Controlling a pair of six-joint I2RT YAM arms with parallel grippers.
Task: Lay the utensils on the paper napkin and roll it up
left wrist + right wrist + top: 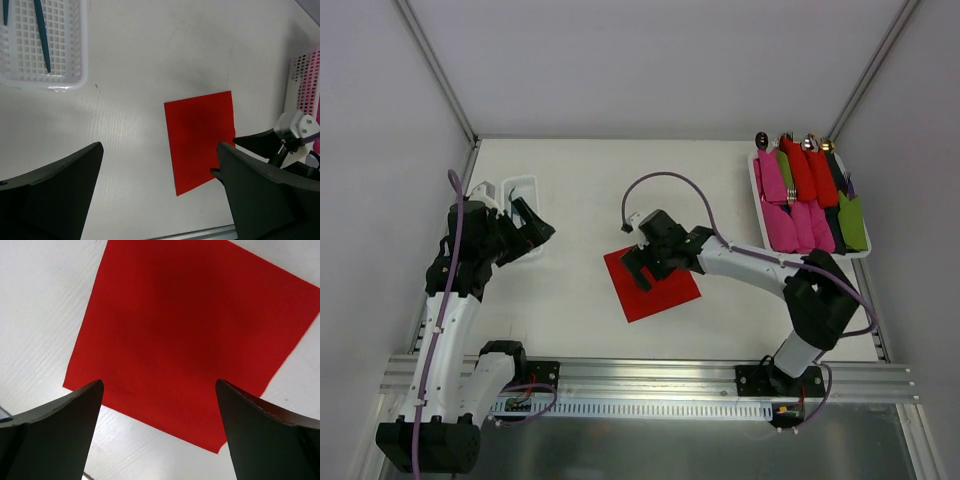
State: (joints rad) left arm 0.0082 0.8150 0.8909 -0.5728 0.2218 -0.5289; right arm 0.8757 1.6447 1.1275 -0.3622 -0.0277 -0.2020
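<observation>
The red paper napkin (652, 285) lies flat and bare on the white table near the middle. It shows in the left wrist view (200, 137) and fills the right wrist view (190, 335). My right gripper (646, 268) hovers open and empty just above the napkin's far-left part. My left gripper (532, 228) is open and empty by the white basket (521, 190) at the left. Two teal utensil handles (42, 35) lie in that basket (70, 60).
A white tray (757, 195) at the back right holds several rolled pink, red and green napkin bundles (800, 195) with utensil ends sticking out. The enclosure walls stand close at left and right. A metal rail (650, 375) runs along the near table edge.
</observation>
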